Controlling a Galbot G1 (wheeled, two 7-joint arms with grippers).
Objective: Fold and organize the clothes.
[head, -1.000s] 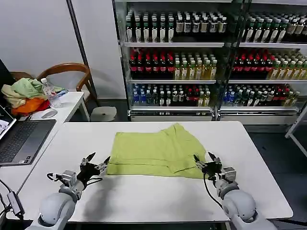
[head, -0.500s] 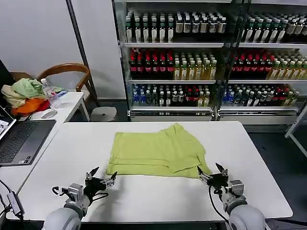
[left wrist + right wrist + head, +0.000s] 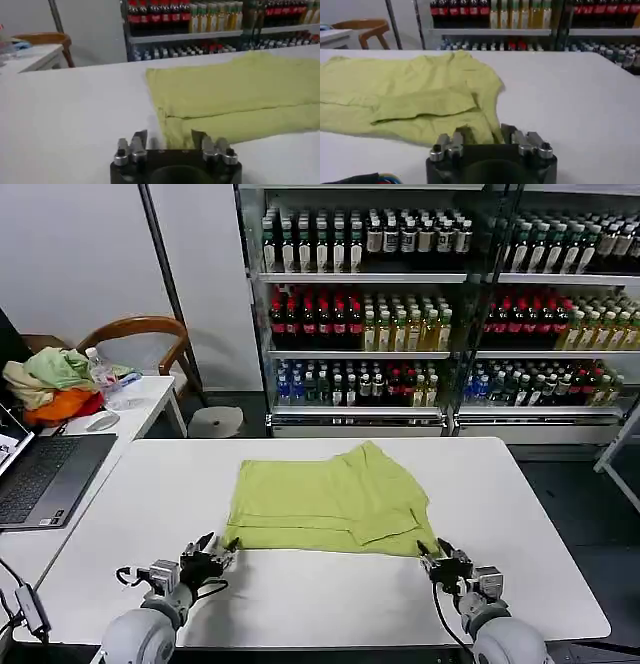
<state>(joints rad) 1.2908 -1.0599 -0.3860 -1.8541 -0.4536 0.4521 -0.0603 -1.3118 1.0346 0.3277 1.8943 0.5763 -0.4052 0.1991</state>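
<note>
The clothes, one lime-green T-shirt point(image 3: 325, 502), lie partly folded on the white table point(image 3: 520, 514), with a sleeve flap turned over on the right side. My left gripper point(image 3: 215, 551) is low over the table at the shirt's near left corner, open. In the left wrist view the shirt point(image 3: 235, 95) has that corner lying between the left gripper's point(image 3: 170, 136) spread fingers. My right gripper point(image 3: 437, 559) is open at the near right corner. In the right wrist view the shirt's point(image 3: 420, 85) hem reaches between the right gripper's point(image 3: 485, 131) fingers.
A side table on the left holds a laptop point(image 3: 40, 474), a mouse point(image 3: 100, 421), a water bottle point(image 3: 103, 379) and a heap of other garments point(image 3: 50, 384). A wooden chair point(image 3: 150, 334) and glass-fronted drink shelves point(image 3: 430, 314) stand behind.
Both grippers have drawn back toward the table's near edge and dropped lower, ending at the shirt's near corners. The shirt has not moved.
</note>
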